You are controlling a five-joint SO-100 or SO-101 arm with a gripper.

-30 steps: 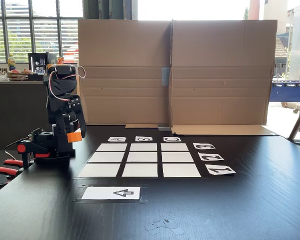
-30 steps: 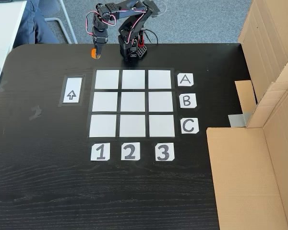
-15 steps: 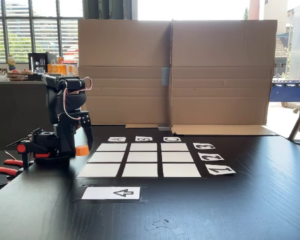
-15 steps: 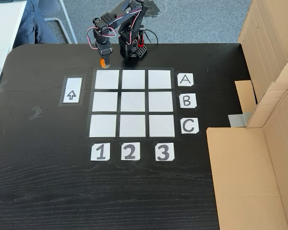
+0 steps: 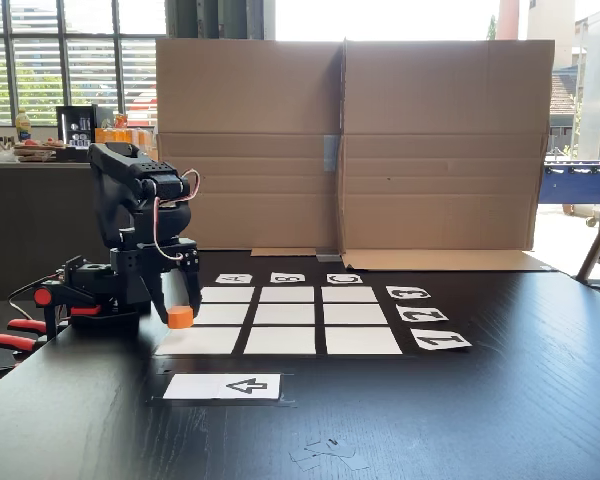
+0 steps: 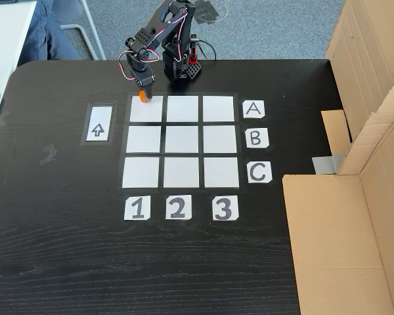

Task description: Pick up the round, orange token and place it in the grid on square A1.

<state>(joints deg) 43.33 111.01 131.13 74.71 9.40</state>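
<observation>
Orange token (image 5: 181,318) partly hidden within gripper (image 5: 180,312)

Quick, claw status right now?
Claw: closed on the orange token, held over the edge of square A1.

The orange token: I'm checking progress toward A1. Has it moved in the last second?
Yes. In the overhead fixed view the orange token, held in the gripper, has moved from bare table to the grid's corner by A1.
</observation>
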